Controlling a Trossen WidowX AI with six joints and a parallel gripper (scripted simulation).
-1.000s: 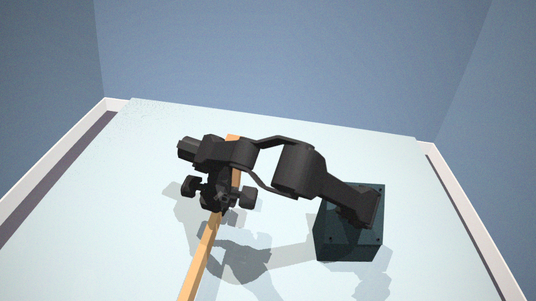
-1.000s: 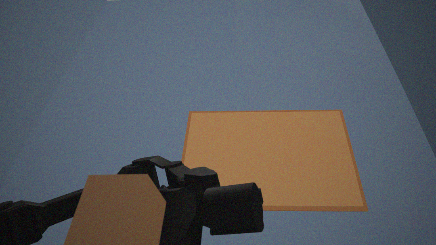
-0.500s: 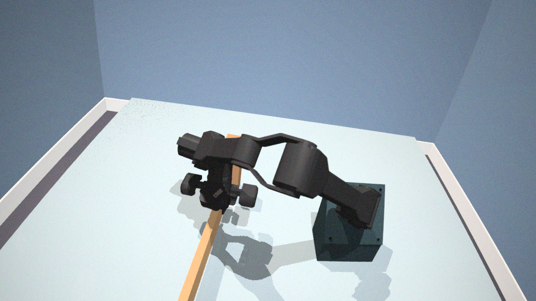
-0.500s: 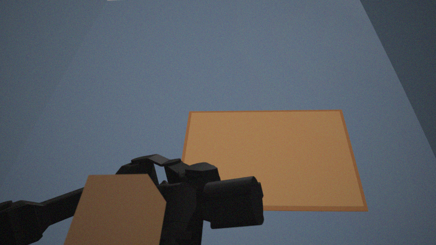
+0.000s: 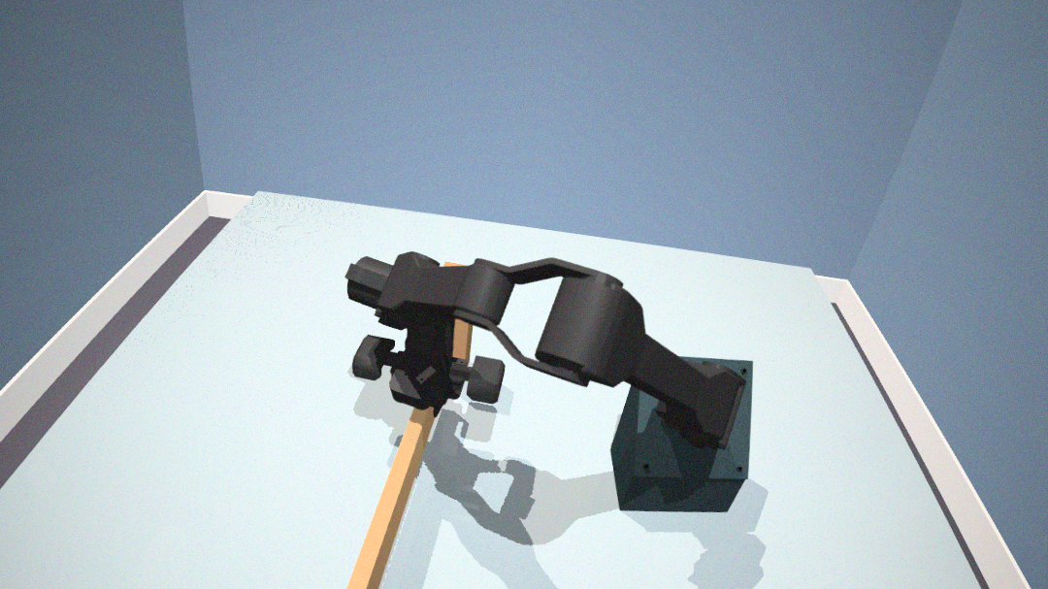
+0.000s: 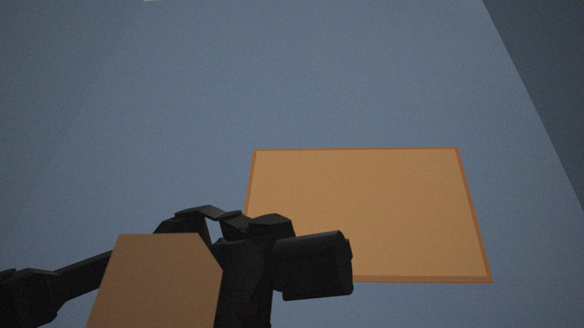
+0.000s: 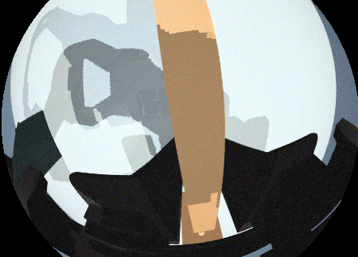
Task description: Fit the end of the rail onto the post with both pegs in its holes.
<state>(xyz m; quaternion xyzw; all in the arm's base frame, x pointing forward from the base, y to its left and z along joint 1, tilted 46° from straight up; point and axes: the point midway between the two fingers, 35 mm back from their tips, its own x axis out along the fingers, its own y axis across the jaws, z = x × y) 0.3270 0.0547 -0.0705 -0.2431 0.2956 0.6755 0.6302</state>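
The long wooden rail (image 5: pixel 396 493) (image 7: pixel 195 91) runs from the bottom edge of the top view up under the arm. My gripper (image 5: pixel 434 403) (image 7: pixel 192 139) is shut on the rail near its near end, one finger on each side. The post (image 5: pixel 462 337) (image 7: pixel 184 223) stands behind the gripper, partly hidden by the arm. In the wrist view a small pale peg tip (image 7: pixel 201 233) shows just past the rail's end, against the post. Whether either peg is in a hole cannot be told. The footboard block and bracket are out of view.
The dark arm base (image 5: pixel 684 493) stands to the right on the pale table (image 5: pixel 232 436). A large brown block (image 6: pixel 154 281), apparently the post close up, covers part of the arm (image 6: pixel 241 260) in the exterior view. An orange panel (image 6: pixel 366 203) is on the wall behind.
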